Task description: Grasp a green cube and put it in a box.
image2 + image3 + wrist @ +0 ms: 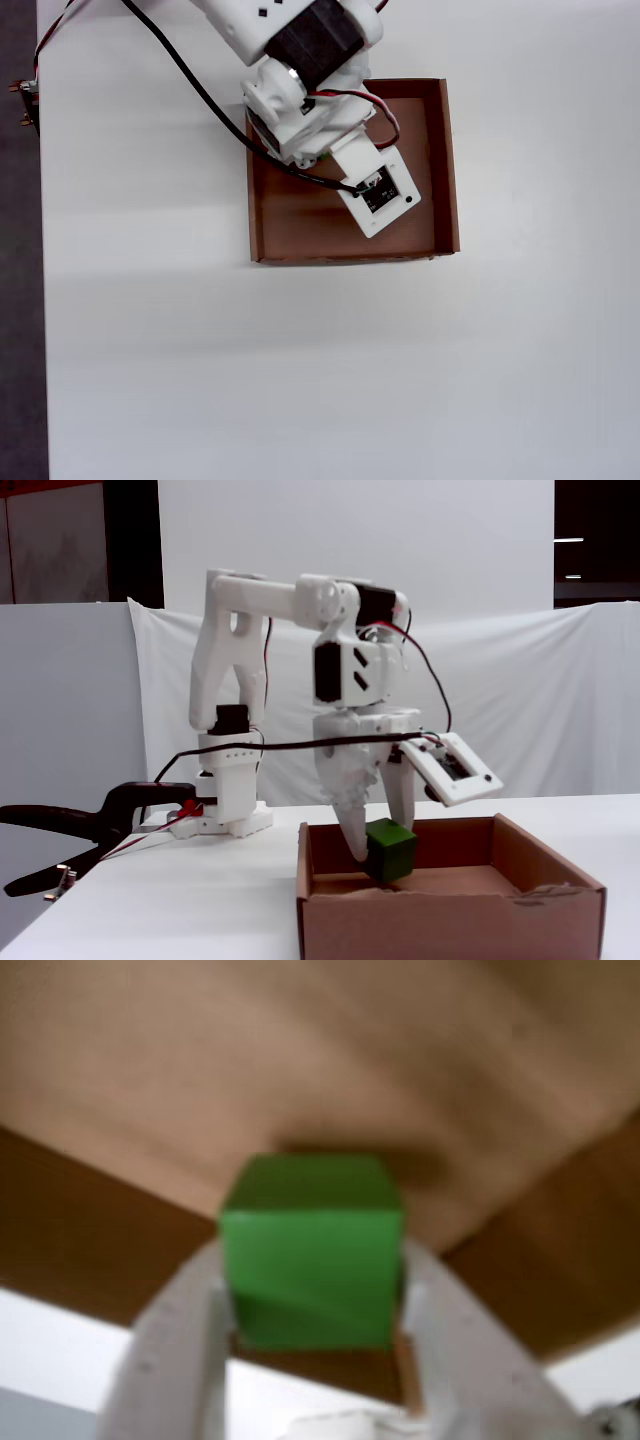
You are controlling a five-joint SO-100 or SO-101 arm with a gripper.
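Green cube (390,849) – gripper-held (383,852) (over box (450,920))

A lab bench: white table (300,380), clamped-on arm (300,660), backdrop sheet (520,700).

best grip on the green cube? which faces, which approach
From above, on two opposite flat side faces, as the gripper does now: its fingers straddle the green cube over the box. The plain parallel faces suit the pads, and the box's low walls hinder a side approach.

Gripper (384,852) clamping green cube (390,849) inside box (450,920).
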